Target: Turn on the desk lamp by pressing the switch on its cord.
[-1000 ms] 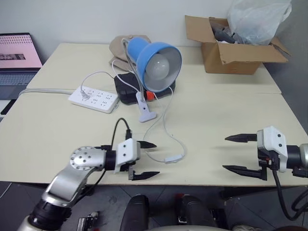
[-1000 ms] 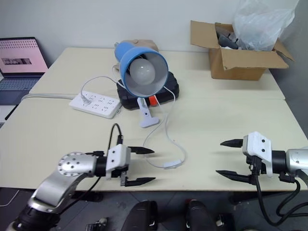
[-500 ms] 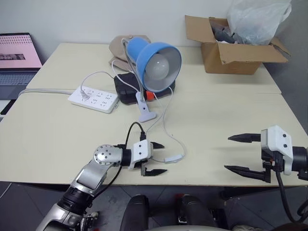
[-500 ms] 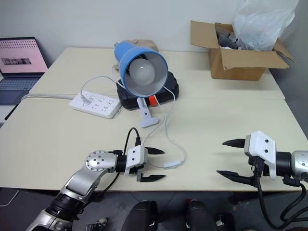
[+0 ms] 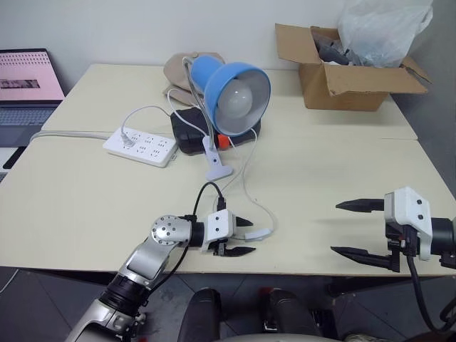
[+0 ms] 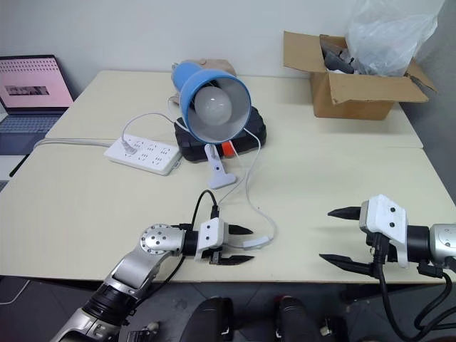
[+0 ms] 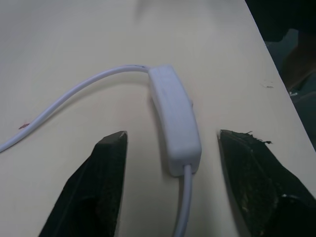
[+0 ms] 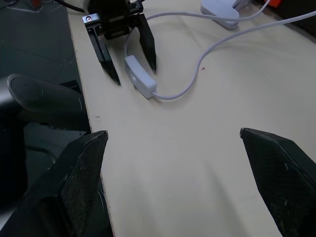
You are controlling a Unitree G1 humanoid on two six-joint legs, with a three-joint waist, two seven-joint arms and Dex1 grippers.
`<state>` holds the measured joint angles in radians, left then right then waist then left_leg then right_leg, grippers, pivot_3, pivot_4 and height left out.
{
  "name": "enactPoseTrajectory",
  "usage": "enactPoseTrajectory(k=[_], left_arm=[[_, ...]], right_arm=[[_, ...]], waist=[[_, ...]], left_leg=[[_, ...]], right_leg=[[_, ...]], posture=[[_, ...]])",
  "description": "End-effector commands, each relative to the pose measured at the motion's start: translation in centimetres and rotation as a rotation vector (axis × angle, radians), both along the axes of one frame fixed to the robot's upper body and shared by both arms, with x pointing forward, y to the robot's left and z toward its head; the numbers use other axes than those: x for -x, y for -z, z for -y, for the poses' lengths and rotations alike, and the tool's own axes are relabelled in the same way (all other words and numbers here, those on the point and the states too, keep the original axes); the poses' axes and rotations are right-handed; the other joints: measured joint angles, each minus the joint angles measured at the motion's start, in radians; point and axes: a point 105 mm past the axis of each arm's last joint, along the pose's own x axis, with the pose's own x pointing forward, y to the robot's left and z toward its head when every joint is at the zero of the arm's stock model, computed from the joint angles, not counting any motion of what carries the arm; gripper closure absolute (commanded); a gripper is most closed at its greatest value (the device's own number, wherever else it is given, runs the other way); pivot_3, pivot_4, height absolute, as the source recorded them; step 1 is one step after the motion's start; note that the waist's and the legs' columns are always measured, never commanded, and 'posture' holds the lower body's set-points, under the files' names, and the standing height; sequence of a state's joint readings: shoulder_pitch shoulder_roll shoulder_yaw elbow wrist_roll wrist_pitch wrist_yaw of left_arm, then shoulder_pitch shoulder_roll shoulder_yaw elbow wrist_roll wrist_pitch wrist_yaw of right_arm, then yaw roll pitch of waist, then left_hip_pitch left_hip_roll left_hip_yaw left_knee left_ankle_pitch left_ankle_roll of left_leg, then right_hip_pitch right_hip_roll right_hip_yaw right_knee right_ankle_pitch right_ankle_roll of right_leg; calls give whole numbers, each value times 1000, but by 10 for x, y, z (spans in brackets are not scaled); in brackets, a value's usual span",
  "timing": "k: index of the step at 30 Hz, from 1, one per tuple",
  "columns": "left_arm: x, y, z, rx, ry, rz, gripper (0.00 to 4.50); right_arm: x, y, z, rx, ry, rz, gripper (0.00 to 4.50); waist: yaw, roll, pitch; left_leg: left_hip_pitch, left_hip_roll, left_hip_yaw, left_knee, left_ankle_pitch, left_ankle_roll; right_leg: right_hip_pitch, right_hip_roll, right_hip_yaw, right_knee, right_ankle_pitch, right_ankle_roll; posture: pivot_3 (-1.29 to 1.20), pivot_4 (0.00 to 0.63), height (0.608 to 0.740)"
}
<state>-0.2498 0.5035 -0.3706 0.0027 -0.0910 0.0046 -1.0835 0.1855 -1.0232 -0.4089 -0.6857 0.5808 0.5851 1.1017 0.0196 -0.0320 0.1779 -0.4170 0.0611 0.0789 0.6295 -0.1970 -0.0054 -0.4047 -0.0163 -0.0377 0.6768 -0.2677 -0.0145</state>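
Near the front edge of the table (image 5: 85, 192): left gripper (image 5: 244, 236) lying low over the top, fingers partly apart, set on either side of the switch (image 5: 257, 233). From the left wrist view, switch (image 7: 176, 120) lying flat between the two black fingers (image 7: 94, 192), a gap of bare table on each side, touching neither; nothing gripped. Cord (image 5: 246, 178) running from the switch up past the white clip base to the desk lamp (image 5: 235, 89), then looping on toward the power strip (image 5: 140, 147) further left. Lamp standing mid-table near the back, blue shade tipped forward, bulb unlit, a black box (image 5: 187, 132) just behind its base.

Over on the right side, right gripper (image 5: 356, 228) held off the table's front edge, fingers spread wide, holding nothing, well apart from the switch. Seen from the right wrist view too: left gripper (image 8: 131, 65) straddling the switch (image 8: 139, 82).

At the far right corner, cardboard box (image 5: 342, 78) with a plastic bag (image 5: 385, 28) in it. Beyond the table's left end, laptop (image 5: 28, 85) with a pink screen.
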Motion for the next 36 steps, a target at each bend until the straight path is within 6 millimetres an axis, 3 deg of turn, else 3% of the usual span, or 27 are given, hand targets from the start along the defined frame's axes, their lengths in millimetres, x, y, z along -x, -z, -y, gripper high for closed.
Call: enactPoseTrajectory(k=[1,8,9,12,17,23,32,36], left_arm=[[-3,2,1,-24,2,19,2474],[-6,0,-2,-31,6,26,4017],[-7,-1,-3,-31,5,26,4081],[-7,-5,-4,-20,6,26,4080],[-10,-29,-6,66,21,5,4080],[-26,-59,-21,83,8,-15,4080],[-30,-64,-24,70,0,-20,4080],[-29,-65,-22,68,2,-11,4080]], right_arm=[[2,-7,-3,12,-12,36,0],[-3,-5,-4,22,8,43,0],[-4,-6,-5,19,8,47,0],[-7,-8,-9,4,8,69,0],[-12,-11,-20,-20,0,77,0],[-34,-5,-55,-42,-40,24,0],[-58,6,-116,-42,-217,10,0],[-65,12,-130,-34,-256,19,0]], waist=[[0,0,0],[-1,0,0],[-1,0,0],[-2,0,0],[-5,0,0],[-16,-1,0],[-24,-1,1],[-23,-1,1]], left_leg=[[0,0,0,0,0,0],[0,0,-1,0,0,0],[0,0,-1,0,0,0],[0,0,-1,0,0,0],[0,0,-1,0,0,0],[-1,1,-1,0,0,0],[-3,2,-1,0,0,0],[-3,2,0,0,0,0]], right_leg=[[0,0,0,0,0,0],[0,0,0,0,0,1],[0,0,0,0,0,1],[0,0,0,0,0,0],[0,1,0,0,0,0],[-1,2,0,1,0,0],[-3,3,1,1,-1,-1],[-3,3,1,2,-1,-1]], posture=[[0,150,740],[0,150,740],[0,150,740],[0,150,740],[0,150,740],[0,150,740],[0,150,740],[0,150,740]])
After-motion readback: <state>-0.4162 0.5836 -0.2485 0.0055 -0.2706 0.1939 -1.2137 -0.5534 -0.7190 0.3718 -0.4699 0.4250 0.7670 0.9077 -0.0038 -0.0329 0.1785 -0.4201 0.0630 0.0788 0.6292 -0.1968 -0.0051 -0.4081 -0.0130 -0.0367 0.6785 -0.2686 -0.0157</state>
